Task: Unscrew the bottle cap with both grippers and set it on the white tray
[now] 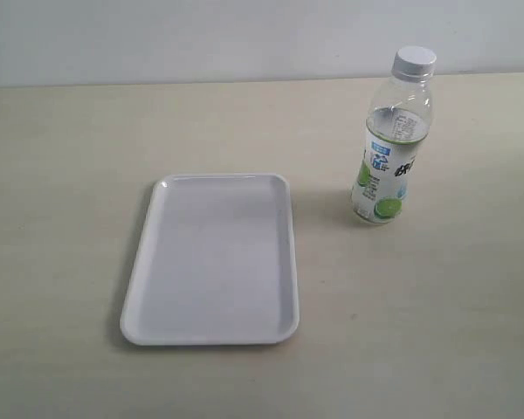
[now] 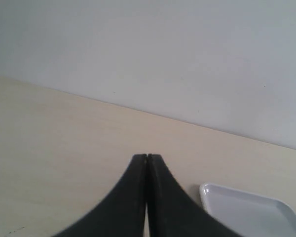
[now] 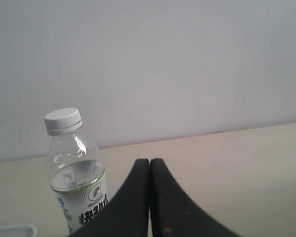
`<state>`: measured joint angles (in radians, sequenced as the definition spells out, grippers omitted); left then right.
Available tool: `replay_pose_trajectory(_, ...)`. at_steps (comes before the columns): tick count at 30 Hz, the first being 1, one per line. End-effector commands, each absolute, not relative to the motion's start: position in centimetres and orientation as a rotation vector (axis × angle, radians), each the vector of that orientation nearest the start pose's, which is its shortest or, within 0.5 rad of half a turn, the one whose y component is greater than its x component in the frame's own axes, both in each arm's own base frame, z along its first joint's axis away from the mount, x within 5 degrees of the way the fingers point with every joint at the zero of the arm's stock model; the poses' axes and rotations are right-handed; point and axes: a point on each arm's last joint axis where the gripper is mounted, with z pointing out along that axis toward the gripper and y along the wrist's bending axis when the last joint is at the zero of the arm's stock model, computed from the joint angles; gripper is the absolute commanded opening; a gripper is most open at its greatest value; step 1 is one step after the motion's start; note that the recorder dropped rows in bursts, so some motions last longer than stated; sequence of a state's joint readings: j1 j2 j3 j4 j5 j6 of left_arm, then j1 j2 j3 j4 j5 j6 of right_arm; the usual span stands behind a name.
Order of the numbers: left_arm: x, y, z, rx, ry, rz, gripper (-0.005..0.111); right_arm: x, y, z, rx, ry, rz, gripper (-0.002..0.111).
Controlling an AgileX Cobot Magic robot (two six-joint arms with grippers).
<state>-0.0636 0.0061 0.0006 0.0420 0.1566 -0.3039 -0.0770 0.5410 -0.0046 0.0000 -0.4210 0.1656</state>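
While the bottle (image 1: 390, 148) is seen standing upright on the pale table (image 1: 70, 175), it is placed to the right of the white tray (image 1: 141, 262) in the exterior view, level with the tray's far right corner and apart from it, with bare tabletop left between them. The bottle cap (image 1: 415, 59) is found seated on the bottle's neck, and so is held clear of the tray. The left gripper (image 2: 146, 158) is shown with its two black fingers pressed together tip to tip, nothing being held between them; a rounded corner of the tray is seen on the table beyond its tips. The right gripper (image 3: 149, 161) is likewise shown closed on nothing, and the bottle is seen ahead of it, untouched
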Motion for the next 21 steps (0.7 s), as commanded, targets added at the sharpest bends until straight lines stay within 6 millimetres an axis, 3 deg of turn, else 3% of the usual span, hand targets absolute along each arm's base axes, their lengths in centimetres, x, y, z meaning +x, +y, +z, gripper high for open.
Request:
replay_pose_trajectory(1, 5.6, -0.3, 19.9, -0.163, 1.633, -0.250, 0.002, 12.4, -0.9, 20.1, 0.149, 1.617, 0.032, 0.000)
replay_pose_trajectory(15, 5.6, -0.3, 19.9, -0.163, 1.633, -0.250, 0.002, 17.1, -1.4, 13.1, 0.198, 1.986, 0.022, 0.000)
replay_pose_trajectory(21, 5.6, -0.3, 19.9, -0.163, 1.633, -0.250, 0.002, 18.9, -1.5, 11.6, 0.190, 2.055, 0.027, 0.000)
